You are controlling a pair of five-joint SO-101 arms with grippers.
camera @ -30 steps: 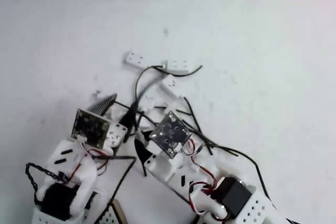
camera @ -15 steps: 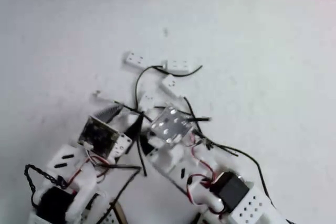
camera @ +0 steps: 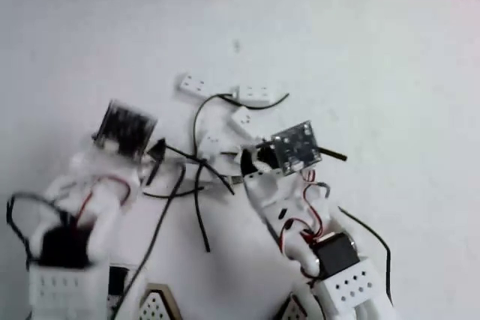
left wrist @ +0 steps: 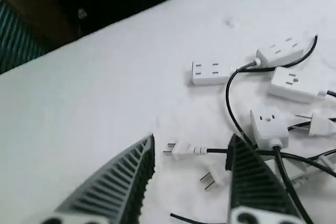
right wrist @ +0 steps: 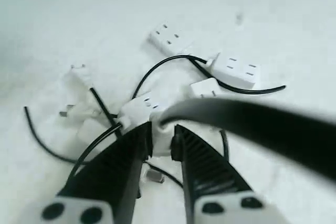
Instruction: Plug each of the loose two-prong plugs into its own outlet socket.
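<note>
Hovering low over the white table (camera: 390, 58), the left gripper (left wrist: 191, 140) holds its jaws wide apart with nothing caught between them. Under the gap a plug (left wrist: 181, 149) lies flat on the table at the end of a black cord (left wrist: 215, 151), its two prongs pointing away from the cord. A second plug (left wrist: 210, 179) lies just beside it, near one finger. Past these sit four white sockets. A long socket (left wrist: 211, 72) lies farthest off on its own, and an end socket (left wrist: 280, 50) has a curved cord (left wrist: 229, 90) coming out of it. A flat socket (left wrist: 294, 83) sits just beside that one, and a cube socket (left wrist: 269, 123) is nearest the gripper, with cords running past its base. A third plug (left wrist: 320, 125) lies just beside the cube socket, prongs toward it but apart from it. The right gripper (right wrist: 161, 132) has its jaws drawn nearly together and clamped on a white piece (right wrist: 160, 148); whether that piece is a plug or a socket I cannot tell. From above, the right gripper sits in the middle of the cord tangle (camera: 199, 200), near the cube socket, while the left gripper is at the tangle's left edge, apart from the right one.
</note>
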